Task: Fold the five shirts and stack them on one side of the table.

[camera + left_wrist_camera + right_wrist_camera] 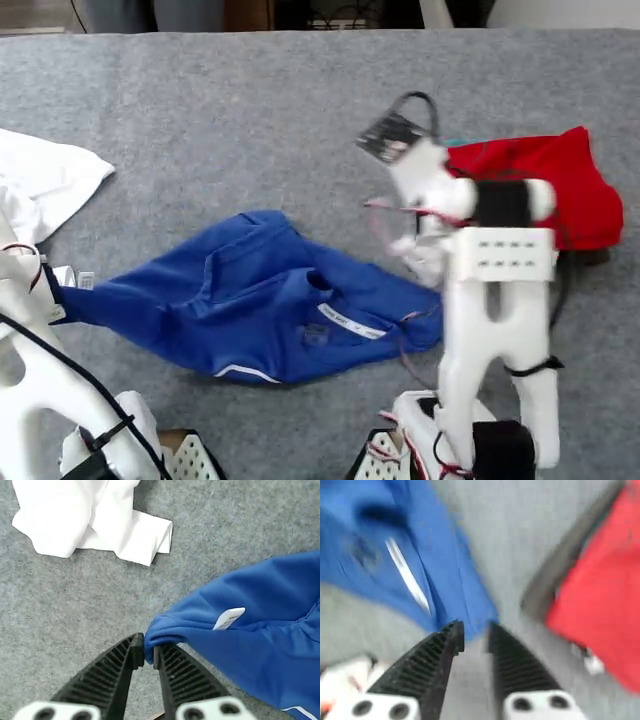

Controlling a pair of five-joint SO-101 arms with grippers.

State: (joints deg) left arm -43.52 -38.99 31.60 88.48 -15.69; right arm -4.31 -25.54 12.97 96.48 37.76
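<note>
Plainly, the blue shirt [260,300] lies crumpled mid-table [200,100], drawn out toward one end where the left claw [148,655] pinches its tip, probably to spread it flat for folding. At the opposite edge the right claw [476,632] hovers, slightly spread. A red shirt [560,190] and a white shirt [40,180] wait aside.

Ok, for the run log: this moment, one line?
left tool: shut on blue shirt | right tool: open, near it | red shirt, white shirt: aside
</note>
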